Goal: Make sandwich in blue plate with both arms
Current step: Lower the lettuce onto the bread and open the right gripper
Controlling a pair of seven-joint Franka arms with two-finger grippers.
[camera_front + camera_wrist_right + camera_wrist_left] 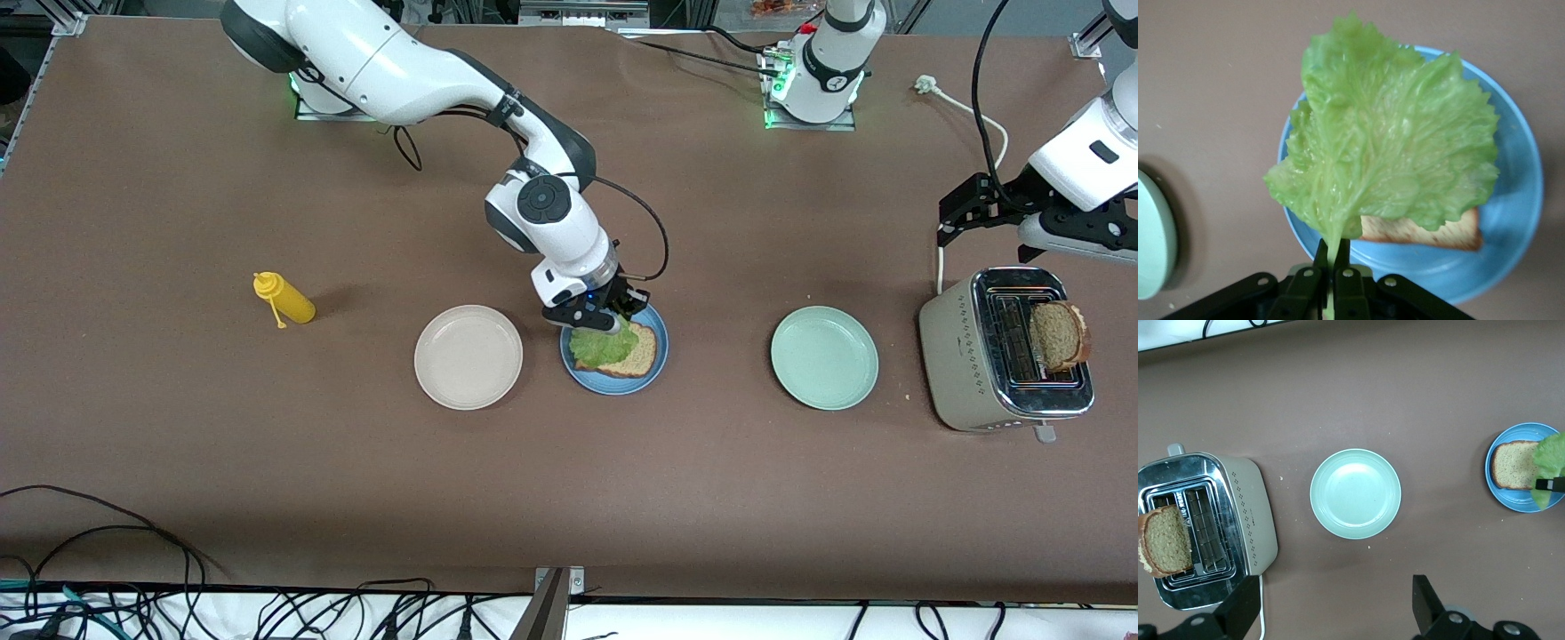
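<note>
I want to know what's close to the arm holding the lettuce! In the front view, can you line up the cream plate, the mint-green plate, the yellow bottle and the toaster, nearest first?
From the right gripper, over the blue plate:
1. Cream plate, beside the blue plate.
2. Mint-green plate, toward the left arm's end.
3. Yellow bottle, toward the right arm's end.
4. Toaster, at the left arm's end.

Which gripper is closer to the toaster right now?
The left gripper: it hangs open above the table beside the toaster, which holds a bread slice. The right gripper is over the blue plate, shut on the lettuce.
</note>
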